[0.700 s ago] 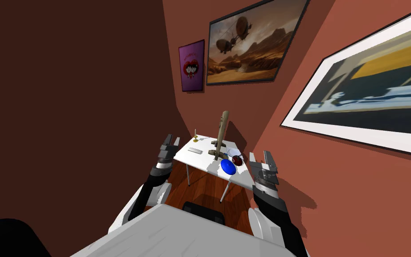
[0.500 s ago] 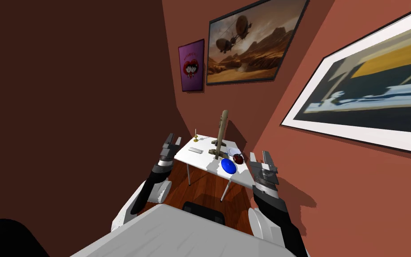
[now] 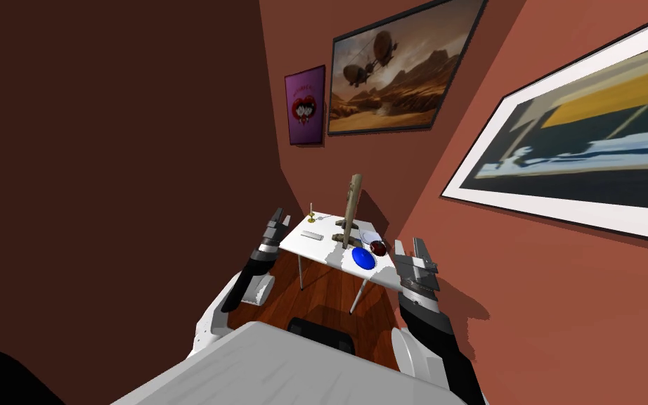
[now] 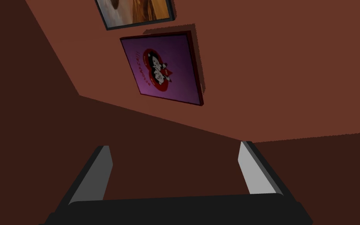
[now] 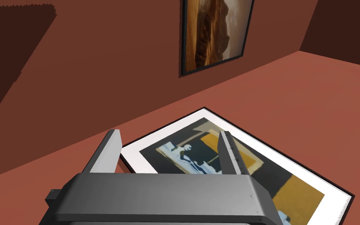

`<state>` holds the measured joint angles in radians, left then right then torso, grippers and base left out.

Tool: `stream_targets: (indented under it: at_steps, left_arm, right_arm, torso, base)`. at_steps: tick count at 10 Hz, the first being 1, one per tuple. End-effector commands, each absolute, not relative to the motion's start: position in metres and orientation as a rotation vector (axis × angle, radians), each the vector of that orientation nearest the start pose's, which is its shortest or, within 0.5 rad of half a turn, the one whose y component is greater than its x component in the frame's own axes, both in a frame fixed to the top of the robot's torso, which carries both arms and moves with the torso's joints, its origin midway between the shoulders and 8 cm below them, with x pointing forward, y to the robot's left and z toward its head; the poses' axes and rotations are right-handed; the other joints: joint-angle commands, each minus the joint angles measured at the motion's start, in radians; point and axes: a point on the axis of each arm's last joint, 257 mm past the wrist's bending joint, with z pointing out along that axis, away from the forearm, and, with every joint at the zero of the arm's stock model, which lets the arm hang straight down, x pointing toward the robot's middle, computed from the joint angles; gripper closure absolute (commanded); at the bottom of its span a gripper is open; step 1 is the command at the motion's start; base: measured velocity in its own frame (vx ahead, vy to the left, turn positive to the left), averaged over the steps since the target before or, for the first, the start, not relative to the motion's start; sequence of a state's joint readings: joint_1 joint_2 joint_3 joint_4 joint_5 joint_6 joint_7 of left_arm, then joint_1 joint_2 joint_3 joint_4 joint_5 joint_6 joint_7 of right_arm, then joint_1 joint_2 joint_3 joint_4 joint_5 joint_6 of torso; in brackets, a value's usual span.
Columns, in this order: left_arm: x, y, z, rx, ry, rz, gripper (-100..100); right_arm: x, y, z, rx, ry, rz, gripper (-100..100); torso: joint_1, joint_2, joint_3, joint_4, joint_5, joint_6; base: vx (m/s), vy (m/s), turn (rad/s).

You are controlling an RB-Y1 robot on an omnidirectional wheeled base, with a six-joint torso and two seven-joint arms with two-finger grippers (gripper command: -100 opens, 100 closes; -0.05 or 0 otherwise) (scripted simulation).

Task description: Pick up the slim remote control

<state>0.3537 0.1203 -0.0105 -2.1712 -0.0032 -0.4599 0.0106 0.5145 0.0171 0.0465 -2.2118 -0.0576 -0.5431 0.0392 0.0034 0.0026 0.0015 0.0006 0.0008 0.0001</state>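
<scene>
Remote (image 3: pixel 311 235), a small pale bar, lies flat near the table's (image 3: pixel 300 247) left edge, details too small to read; a dark red item (image 3: pixel 378 247) at the right edge beside a blue disc (image 3: pixel 363 259) cannot be identified. Left gripper (image 3: pixel 282 216) raised just off the table's left corner, fingers spread wide with nothing between, aimed up at the wall. Right gripper (image 3: pixel 410 245) raised off the right edge, likewise agape and empty.

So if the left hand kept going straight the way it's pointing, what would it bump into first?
Most likely the brown wall near the corner, just under the purple poster. The open left gripper aims there, with nothing in between as far as I can see.
</scene>
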Motion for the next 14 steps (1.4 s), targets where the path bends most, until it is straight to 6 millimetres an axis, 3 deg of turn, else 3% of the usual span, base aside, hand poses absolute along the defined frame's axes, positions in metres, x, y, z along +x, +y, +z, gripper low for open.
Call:
stream_targets:
  at_steps: [1,6,9,14]
  left_arm:
    - [0.404,0.257,0.010,-0.611,0.757,-1.348,-100]
    - [0.441,0.260,-0.005,-0.685,0.832,-1.326,-100]
    - [0.473,0.263,-0.015,-0.737,0.882,-1.312,-100]
    - [0.496,0.266,-0.029,-0.800,0.940,-1.287,-100]
  right_arm:
    - [0.349,-0.276,-0.003,0.730,0.597,1.332,0]
    - [0.349,-0.276,-0.003,0.730,0.597,1.332,0]
    - [0.349,-0.276,-0.003,0.730,0.597,1.331,0]
    - [0.349,-0.276,-0.003,0.730,0.597,1.332,0]
  torso:
    - [0.000,0.000,0.000,0.000,0.000,0.000]
    - [0.000,0.000,0.000,0.000,0.000,0.000]
    - [0.000,-0.001,0.000,0.000,0.000,0.000]
    - [-0.001,-0.001,-0.001,0.000,0.000,0.000]
  base:
    - [-0.063,0.065,-0.030]
    - [-0.049,0.056,-0.021]
    - [-0.040,0.055,-0.029]
    - [-0.023,0.032,-0.021]
